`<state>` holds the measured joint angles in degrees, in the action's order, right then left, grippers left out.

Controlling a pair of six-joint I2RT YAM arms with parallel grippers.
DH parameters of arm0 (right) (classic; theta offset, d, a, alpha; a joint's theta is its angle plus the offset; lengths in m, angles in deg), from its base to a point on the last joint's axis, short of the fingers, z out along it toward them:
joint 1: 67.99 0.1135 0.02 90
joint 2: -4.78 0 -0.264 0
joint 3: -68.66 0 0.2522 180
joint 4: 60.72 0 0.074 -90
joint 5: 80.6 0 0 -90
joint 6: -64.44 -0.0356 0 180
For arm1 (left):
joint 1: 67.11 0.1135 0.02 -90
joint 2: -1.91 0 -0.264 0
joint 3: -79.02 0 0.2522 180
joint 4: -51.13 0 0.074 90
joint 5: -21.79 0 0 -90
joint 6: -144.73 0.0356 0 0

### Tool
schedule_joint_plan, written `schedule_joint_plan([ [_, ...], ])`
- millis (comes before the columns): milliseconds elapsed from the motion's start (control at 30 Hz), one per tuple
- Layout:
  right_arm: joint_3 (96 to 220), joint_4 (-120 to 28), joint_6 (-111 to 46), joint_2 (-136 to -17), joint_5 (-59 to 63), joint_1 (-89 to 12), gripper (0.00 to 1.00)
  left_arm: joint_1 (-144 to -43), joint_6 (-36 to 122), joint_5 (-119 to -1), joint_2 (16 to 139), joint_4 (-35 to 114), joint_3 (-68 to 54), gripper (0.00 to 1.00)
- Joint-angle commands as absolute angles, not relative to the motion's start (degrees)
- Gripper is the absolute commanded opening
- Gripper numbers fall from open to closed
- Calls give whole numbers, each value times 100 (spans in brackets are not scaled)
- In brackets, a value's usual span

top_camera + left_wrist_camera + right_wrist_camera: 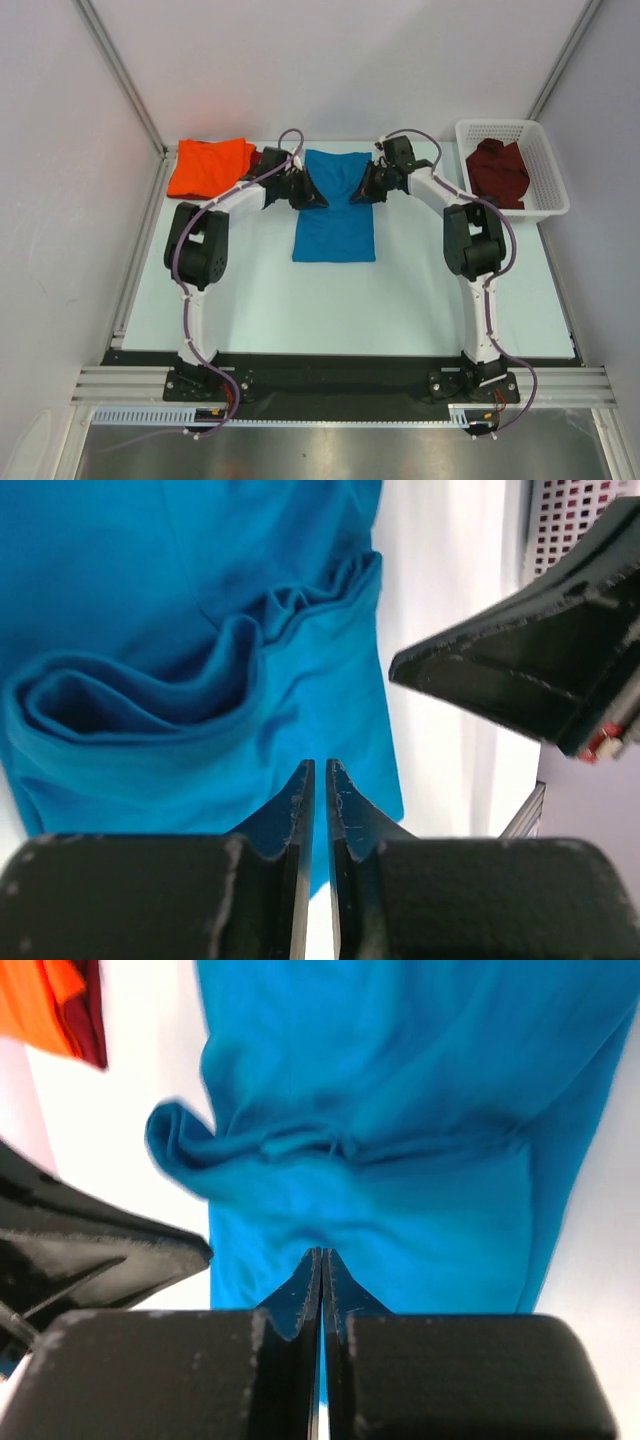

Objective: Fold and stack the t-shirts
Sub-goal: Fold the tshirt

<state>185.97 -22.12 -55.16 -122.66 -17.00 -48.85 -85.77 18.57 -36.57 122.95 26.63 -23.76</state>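
Plainly the blue t-shirt (335,222) is light, limp stuff. It lies in the middle of the table (420,300), folded to a narrow strip running near to far, and it already puckers into soft ridges where the metal meets it. It won't hold a shape or resist a pull, so I'd take it by the two side edges, both layers together, and lift evenly or the fold will slide apart.

That is where the arms are. The left gripper (320,765) sits on the strip's left edge with its jaws drawn to a thin slit, seemingly nipping the cloth. The right gripper (322,1252) is pressed tight on the right edge, apparently pinching fabric too.

An orange t-shirt (205,167) lies folded at the far left. A maroon t-shirt (498,170) sits crumpled in the white basket (552,185) at the far right.

From above, both grippers cover the strip's side edges about midway along, so how much cloth each pinch holds is hidden. A dark red scrap (256,158) beside the orange one is too small to identify.
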Motion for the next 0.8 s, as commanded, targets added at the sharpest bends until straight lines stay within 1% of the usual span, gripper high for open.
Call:
schedule_joint_plan([
  [0,18980,-2640,-5886,-12766,-2154,-4988,0,-8495,1852,-3437,12452,2823,-2764,12],
  [200,19211,-2604,-5975,-13224,-2225,-5164,0,-8425,2036,-3481,12680,2718,-2913,11],
  [367,19211,-2736,-6053,-13356,-2058,-5375,0,-8232,2019,-3437,13093,2814,-3168,11],
  [533,19342,-2666,-5975,-13514,-2198,-5463,0,-8100,1966,-3350,13681,2999,-3485,11],
  [767,19535,-2587,-5860,-13681,-2172,-5559,0,-7916,1773,-3341,13955,3201,-3774,12],
])
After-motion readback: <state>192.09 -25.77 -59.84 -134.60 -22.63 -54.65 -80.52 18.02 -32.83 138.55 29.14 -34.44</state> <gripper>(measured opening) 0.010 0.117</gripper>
